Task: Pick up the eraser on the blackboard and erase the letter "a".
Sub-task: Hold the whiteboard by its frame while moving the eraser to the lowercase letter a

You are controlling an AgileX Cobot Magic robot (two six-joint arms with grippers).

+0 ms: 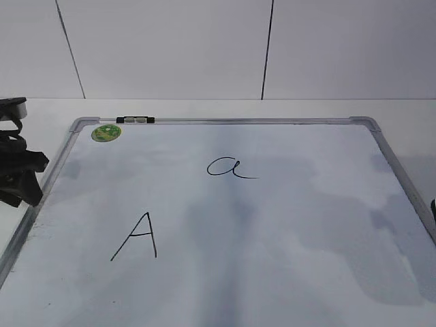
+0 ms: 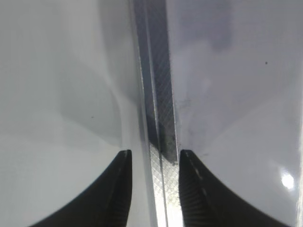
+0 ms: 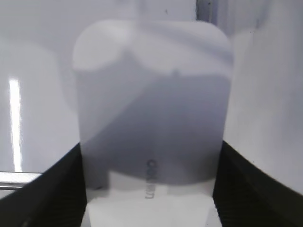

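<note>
Right wrist view: eraser (image 3: 152, 118) sits between my right pincer (image 3: 149, 189) fingers, flanking its sides; grip unclear.
Handling: light, stiff, smooth plastic; hold long sides.

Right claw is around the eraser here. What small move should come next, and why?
Probably lift the eraser off the blackboard. The right claw has a finger on each side of it, and the "a" is still fully written, untouched.
</note>
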